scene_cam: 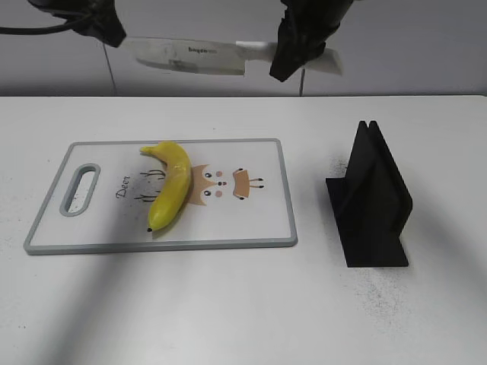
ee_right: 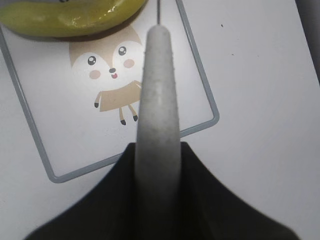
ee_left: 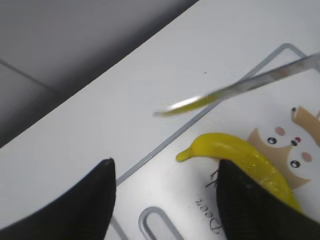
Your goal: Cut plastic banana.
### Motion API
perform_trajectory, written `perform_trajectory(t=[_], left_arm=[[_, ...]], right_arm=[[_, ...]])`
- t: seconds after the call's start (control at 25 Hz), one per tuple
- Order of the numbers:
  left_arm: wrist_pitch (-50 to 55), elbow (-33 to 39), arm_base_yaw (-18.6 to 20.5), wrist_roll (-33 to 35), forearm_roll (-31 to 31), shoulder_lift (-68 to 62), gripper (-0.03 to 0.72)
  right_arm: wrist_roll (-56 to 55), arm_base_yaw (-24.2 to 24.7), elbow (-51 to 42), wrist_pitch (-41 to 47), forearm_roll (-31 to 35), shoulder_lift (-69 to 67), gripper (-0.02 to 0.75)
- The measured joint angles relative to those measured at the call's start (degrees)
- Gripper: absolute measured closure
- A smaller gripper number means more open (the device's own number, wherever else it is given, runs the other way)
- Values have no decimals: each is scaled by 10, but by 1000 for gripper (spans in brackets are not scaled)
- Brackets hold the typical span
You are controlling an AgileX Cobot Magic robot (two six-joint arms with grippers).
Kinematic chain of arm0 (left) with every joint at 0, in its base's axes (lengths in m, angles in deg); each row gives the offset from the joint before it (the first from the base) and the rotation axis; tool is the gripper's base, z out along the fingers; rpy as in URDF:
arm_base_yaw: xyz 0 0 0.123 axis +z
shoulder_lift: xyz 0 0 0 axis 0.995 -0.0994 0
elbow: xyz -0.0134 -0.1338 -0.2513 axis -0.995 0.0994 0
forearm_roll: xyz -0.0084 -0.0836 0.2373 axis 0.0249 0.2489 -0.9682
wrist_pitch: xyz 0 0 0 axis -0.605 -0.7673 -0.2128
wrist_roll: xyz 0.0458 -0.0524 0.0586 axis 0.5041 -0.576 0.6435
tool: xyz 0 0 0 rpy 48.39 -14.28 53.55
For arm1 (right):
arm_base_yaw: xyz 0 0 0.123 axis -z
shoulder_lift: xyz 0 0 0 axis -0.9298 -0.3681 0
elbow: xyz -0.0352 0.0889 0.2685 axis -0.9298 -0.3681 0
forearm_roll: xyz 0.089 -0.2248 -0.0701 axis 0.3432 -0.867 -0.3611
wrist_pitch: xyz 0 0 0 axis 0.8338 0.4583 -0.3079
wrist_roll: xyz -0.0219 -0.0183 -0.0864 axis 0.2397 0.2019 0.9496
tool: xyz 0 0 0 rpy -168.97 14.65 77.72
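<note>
The plastic banana (scene_cam: 170,184) is glossy yellow and lies on the white cutting board (scene_cam: 259,220), dark tip toward the front. It also shows in the left wrist view (ee_left: 240,155) and the right wrist view (ee_right: 70,17). My right gripper (scene_cam: 293,53) is shut on the white handle of the knife (scene_cam: 194,56), held level high above the board with its blade pointing left. The handle (ee_right: 159,100) fills the right wrist view between the jaws. My left gripper (ee_left: 165,172) is open and empty, high above the board's left end (scene_cam: 103,26).
The cutting board has a grey rim, a handle slot (scene_cam: 80,190) at its left end and a deer drawing (scene_cam: 221,185). A black knife stand (scene_cam: 371,199) stands on the white table to the right of the board.
</note>
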Motion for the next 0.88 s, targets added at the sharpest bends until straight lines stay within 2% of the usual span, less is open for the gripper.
perform_trajectory(t=[0.16, 0.24, 0.36, 0.68, 0.88], left_arm=[[45, -1, 4, -127, -86, 12, 93], [95, -1, 11, -177, -108, 14, 93], [170, -1, 29, -218, -117, 14, 94], [195, 14, 86, -268, -119, 27, 100], [196, 64, 93, -271, -116, 70, 100]], right_arm=[[-108, 0, 0, 0, -21, 18, 580], [-166, 0, 0, 1, -39, 30, 580], [-241, 0, 0, 1, -55, 45, 580], [-466, 0, -13, 1, -58, 88, 580], [-536, 0, -79, 0, -60, 130, 580]])
